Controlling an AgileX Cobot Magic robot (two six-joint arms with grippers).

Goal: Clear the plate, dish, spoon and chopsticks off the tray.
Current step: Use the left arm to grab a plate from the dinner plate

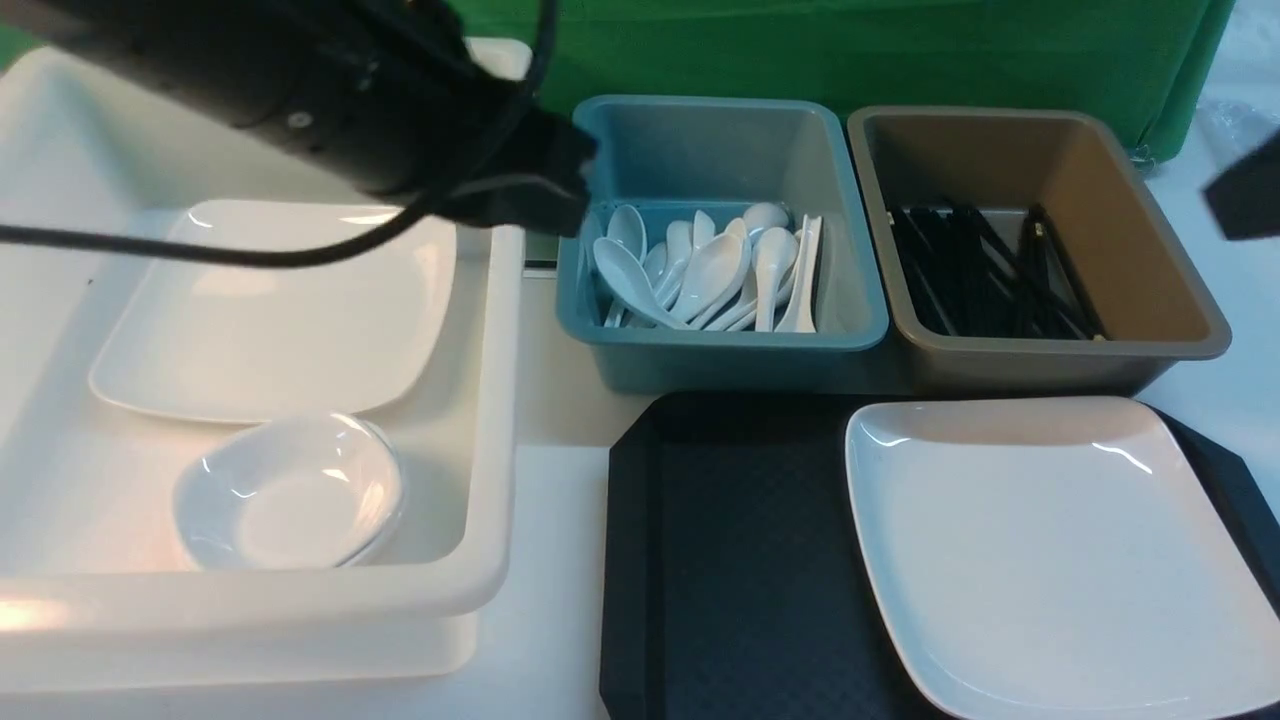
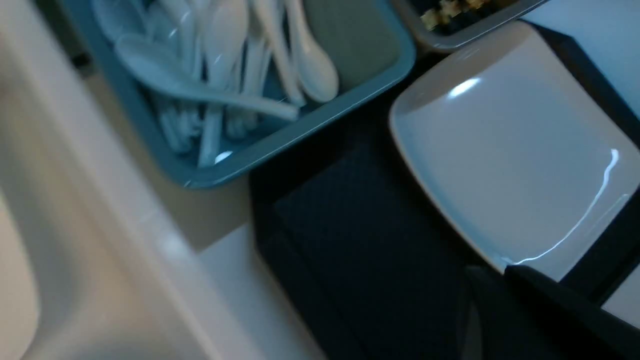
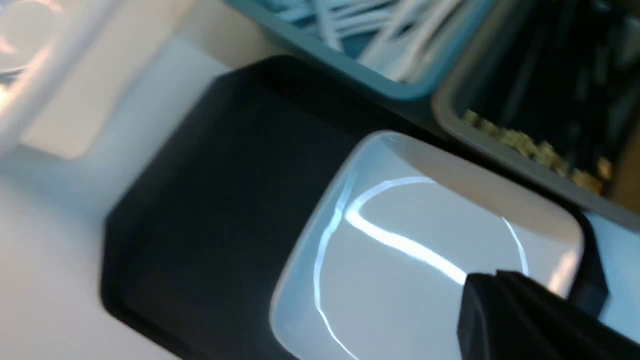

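The black tray (image 1: 740, 540) lies at the front with the large white plate (image 1: 1060, 540) on its right half; its left half is bare. White spoons (image 1: 700, 270) lie piled in the blue tub (image 1: 720, 350), and black chopsticks (image 1: 990, 275) fill the brown tub (image 1: 1050, 350). A small white dish (image 1: 290, 495) sits in the white tub. My left gripper (image 2: 492, 272) is shut and empty, high by the blue tub's left side. My right gripper (image 3: 482, 280) is shut and empty above the plate (image 3: 400, 280). Only a bit of the right arm (image 1: 1245, 190) shows in the front view.
A big white tub (image 1: 490, 420) at the left holds a second white plate (image 1: 280, 310) behind the dish. My left arm (image 1: 330, 90) reaches across the tub's back toward the blue tub. A green cloth (image 1: 850, 50) hangs behind.
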